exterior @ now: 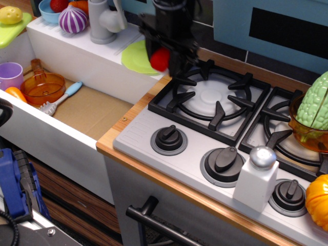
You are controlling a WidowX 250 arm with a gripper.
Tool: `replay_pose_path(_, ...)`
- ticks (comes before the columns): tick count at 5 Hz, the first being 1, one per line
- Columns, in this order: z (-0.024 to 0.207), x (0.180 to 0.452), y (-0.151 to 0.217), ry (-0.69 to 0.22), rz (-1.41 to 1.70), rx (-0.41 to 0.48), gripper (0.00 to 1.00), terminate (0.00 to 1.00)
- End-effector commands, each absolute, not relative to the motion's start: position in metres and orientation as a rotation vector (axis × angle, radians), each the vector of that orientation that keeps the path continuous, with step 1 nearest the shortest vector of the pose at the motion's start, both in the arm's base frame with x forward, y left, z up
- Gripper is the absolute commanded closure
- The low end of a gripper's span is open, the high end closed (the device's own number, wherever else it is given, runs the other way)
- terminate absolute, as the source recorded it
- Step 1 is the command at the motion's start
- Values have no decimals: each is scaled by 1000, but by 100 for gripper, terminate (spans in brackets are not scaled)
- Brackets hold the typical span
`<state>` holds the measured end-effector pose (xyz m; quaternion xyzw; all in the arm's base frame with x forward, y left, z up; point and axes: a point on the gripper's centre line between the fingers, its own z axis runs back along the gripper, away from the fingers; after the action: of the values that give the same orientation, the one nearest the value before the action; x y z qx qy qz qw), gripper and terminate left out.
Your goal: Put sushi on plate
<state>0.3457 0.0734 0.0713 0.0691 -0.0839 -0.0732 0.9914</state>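
One black end effector grips the sushi between its fingers, lifted in the air and a little blurred. The red piece hangs above the right edge of the lime-green plate, which lies on the white ledge beside the stove. A grey faucet stands left of the plate.

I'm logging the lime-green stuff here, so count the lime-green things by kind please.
Plate: 1, partly behind the gripper holding the sushi
Tray: 1, bearing a yellow toy
Total: 2
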Motion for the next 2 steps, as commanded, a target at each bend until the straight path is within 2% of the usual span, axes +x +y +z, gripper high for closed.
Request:
replay_pose_path(1, 77, 363, 102, -240, -195, 155, 100, 0)
replay_pose_path(2, 74, 374, 121, -236, -228, 124, 100, 0)
